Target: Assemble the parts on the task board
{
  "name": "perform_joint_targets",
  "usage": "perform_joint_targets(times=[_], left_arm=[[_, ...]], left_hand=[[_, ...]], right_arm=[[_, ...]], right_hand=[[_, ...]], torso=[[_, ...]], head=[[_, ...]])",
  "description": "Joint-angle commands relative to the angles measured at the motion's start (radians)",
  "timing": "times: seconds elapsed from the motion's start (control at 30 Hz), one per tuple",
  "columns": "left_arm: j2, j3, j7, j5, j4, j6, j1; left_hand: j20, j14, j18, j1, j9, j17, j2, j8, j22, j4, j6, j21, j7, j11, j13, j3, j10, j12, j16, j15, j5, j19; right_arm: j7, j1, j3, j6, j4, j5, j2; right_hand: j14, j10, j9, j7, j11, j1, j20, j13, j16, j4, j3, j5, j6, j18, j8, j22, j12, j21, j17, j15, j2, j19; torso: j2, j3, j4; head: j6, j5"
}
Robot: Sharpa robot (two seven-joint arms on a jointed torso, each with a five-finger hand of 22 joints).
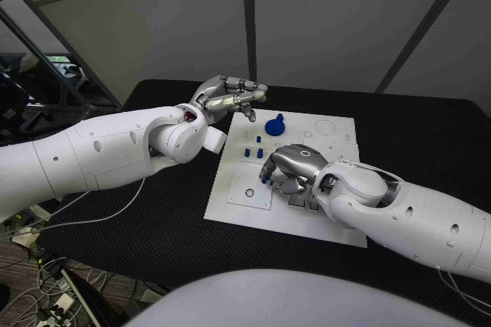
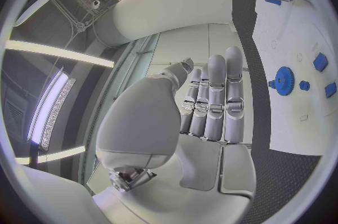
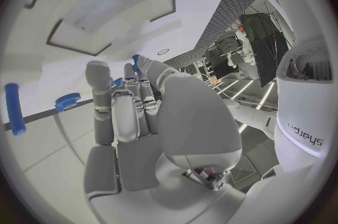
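The white task board (image 1: 291, 178) lies in the middle of the black table (image 1: 409, 135), and the assembly looks to be at an early or middle stage. A blue gear (image 1: 274, 126) lies flat near the board's far edge, apparently seated on its post, and the left wrist view shows it toothed and mounted (image 2: 284, 80). A few small blue blocks (image 1: 250, 152) lie loose on the board just on the near side of the gear, so these at least are left to place. Nearer the robot, a recessed panel with a small ring (image 1: 250, 193) appears unfilled. The right hand (image 1: 289, 169) is down over the middle of the board, palm toward the plate, and a blue peg (image 1: 267, 172) shows at its fingertips. The right wrist view shows something blue at the tip of the thumb (image 3: 136, 61), which suggests a pinch on a small part, though the contact is too hidden to be sure, so I cannot tell whether it truly holds the piece. That view also shows a long blue pin (image 3: 14, 108) standing upright on the board and the gear (image 3: 67, 102) beside it. The left hand (image 1: 230, 94) hovers off the board's far left corner, fingers held straight and close together, holding nothing. Judging from this, one gear is done and the pin, the peg and the blocks remain.
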Motion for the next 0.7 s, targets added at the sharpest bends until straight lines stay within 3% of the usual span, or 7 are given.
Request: perform_joint_targets(times=[0.03, 0.43, 0.7], left_arm=[[0.001, 0.001, 0.0, -0.003, 0.001, 0.017, 0.002], [0.001, 0.001, -0.007, -0.003, 0.0, 0.025, 0.002], [0.001, 0.001, -0.013, -0.003, -0.001, 0.032, 0.002]], left_hand=[[0.003, -0.008, -0.019, 0.005, -0.002, -0.001, 0.005, -0.004, -0.002, -0.002, -0.005, -0.005, 0.005, 0.001, 0.001, -0.007, -0.009, -0.001, -0.001, 0.001, -0.002, 0.001], [0.003, -0.008, -0.019, 0.005, -0.002, -0.001, 0.005, -0.004, -0.002, -0.002, -0.005, -0.006, 0.005, 0.001, 0.001, -0.007, -0.009, -0.001, -0.001, 0.001, -0.002, 0.001], [0.003, -0.009, -0.019, 0.005, -0.002, -0.002, 0.005, -0.004, -0.002, -0.001, -0.005, -0.006, 0.005, 0.002, 0.001, -0.008, -0.009, -0.001, 0.0, 0.001, -0.002, 0.001]], right_arm=[[-0.011, -0.001, -0.003, 0.007, -0.003, -0.013, 0.004], [-0.003, -0.001, -0.012, 0.029, -0.007, -0.014, 0.01], [-0.008, -0.001, -0.014, 0.017, -0.009, -0.014, 0.006]], right_hand=[[0.045, -0.002, 0.0, 0.007, -0.001, -0.01, 0.001, -0.001, 0.004, 0.0, -0.003, 0.004, -0.01, -0.017, -0.011, -0.004, -0.004, 0.003, 0.001, 0.001, 0.0, -0.01], [0.043, -0.051, -0.003, 0.017, 0.013, -0.038, 0.012, -0.012, 0.007, 0.008, -0.019, 0.019, -0.043, -0.015, -0.03, -0.011, -0.007, -0.002, 0.0, 0.014, -0.022, -0.023], [0.037, -0.198, -0.009, 0.033, 0.042, -0.043, 0.031, -0.02, 0.003, 0.006, -0.024, 0.016, -0.082, -0.006, -0.031, -0.054, -0.005, -0.031, -0.016, 0.038, -0.037, -0.055]], torso=[[0.0, -0.0006, 0.0008], [0.0, -0.0007, 0.0013], [0.0, 0.0, 0.0004]], head=[[0.001, 0.0], [-0.001, -0.001], [-0.001, 0.001]])
